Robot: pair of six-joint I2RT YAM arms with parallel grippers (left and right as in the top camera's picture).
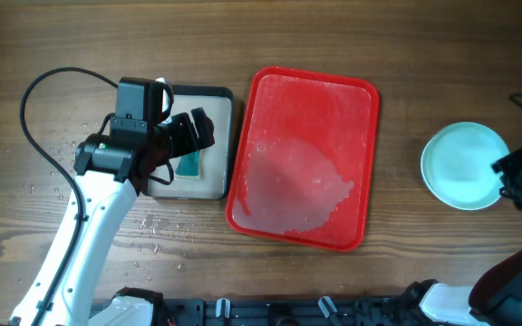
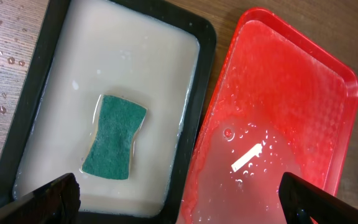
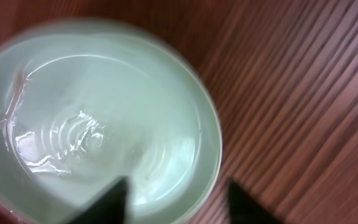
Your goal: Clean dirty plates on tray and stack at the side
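The wooden table is dotted with water drops left of the wet red tray, and the left gripper and right gripper are held open, empty.

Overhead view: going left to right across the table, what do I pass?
black-rimmed tray → red tray → plate. Both arms overlap these, so I have left them out.

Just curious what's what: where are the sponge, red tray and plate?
sponge (image 2: 114,137), left wrist view, green top
red tray (image 1: 315,109), overhead view, bare upper floor
plate (image 1: 465,166), overhead view, its centre
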